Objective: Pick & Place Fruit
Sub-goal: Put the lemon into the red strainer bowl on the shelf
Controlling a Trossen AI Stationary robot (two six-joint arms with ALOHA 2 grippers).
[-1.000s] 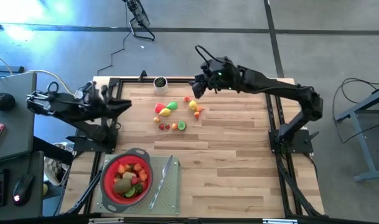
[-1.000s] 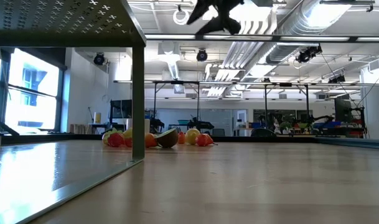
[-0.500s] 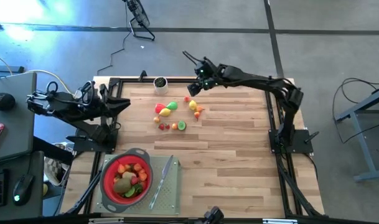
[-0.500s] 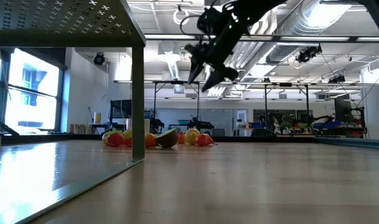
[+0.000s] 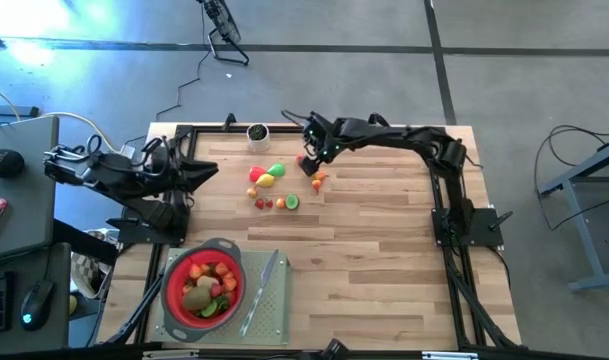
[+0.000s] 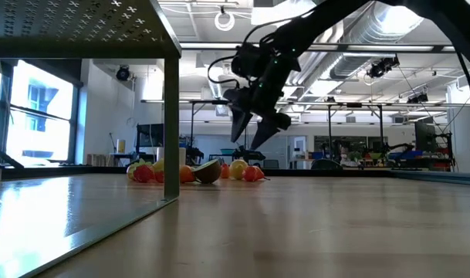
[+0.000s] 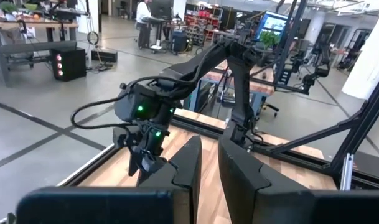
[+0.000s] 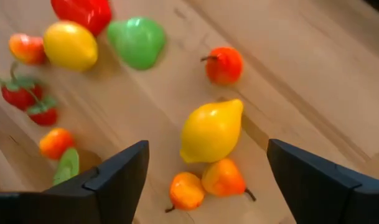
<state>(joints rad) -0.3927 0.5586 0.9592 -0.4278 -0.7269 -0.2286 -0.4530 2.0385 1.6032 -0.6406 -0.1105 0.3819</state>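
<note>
The red strainer (image 5: 203, 282) sits at the near side of the table (image 5: 384, 270), already holding some fruit, with a grey knife (image 5: 261, 290) just beside it. Far past the strainer, near the back edge, more fruit (image 5: 274, 183) lies loose in a small bunch. The right gripper (image 5: 306, 158) hangs over that bunch with its fingers spread wide and nothing in them. A yellow lemon (image 8: 211, 131) sits right between the fingers.

This looks like the reaching step. Next it should drop down and close on the lemon.

Two little orange fruits (image 8: 205, 183) touch the lemon, so there is little room. The bare wood between bunch and strainer gives plenty of room. The left gripper (image 5: 206, 170) waits at the left edge, fingers nearly together.
</note>
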